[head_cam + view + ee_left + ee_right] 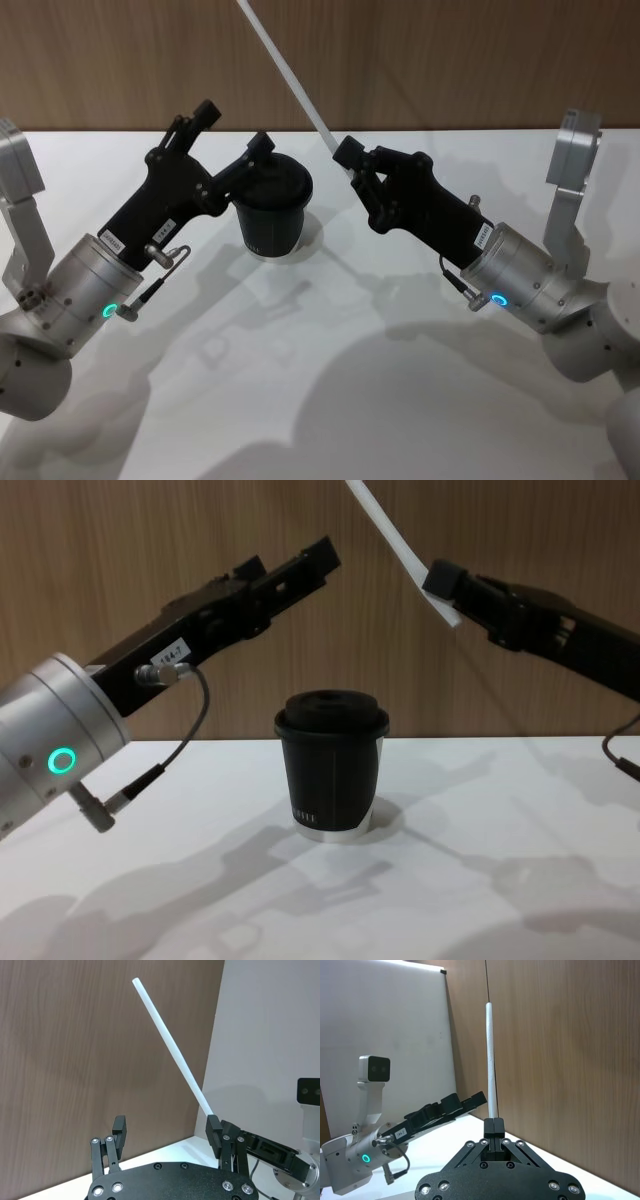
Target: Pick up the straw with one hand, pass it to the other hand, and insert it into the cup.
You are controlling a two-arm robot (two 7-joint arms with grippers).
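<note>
My right gripper (350, 158) (494, 1125) (443, 580) is shut on the lower end of the thin white straw (290, 75) (491, 1060) (395, 530), held in the air to the right of the cup. The straw slants up and away toward the wooden wall. Below it, the black lidded cup (272, 205) (332, 765) stands upright on the table. My left gripper (234, 125) (166, 1131) hangs open above the cup's left side, a short gap from the straw. Nothing is between its fingers. The straw (170, 1042) rises behind one finger.
The white table (320, 380) is bare around the cup. A brown wooden wall (450, 60) runs along its far edge, close behind both grippers. Both silver wrists reach in from the near corners.
</note>
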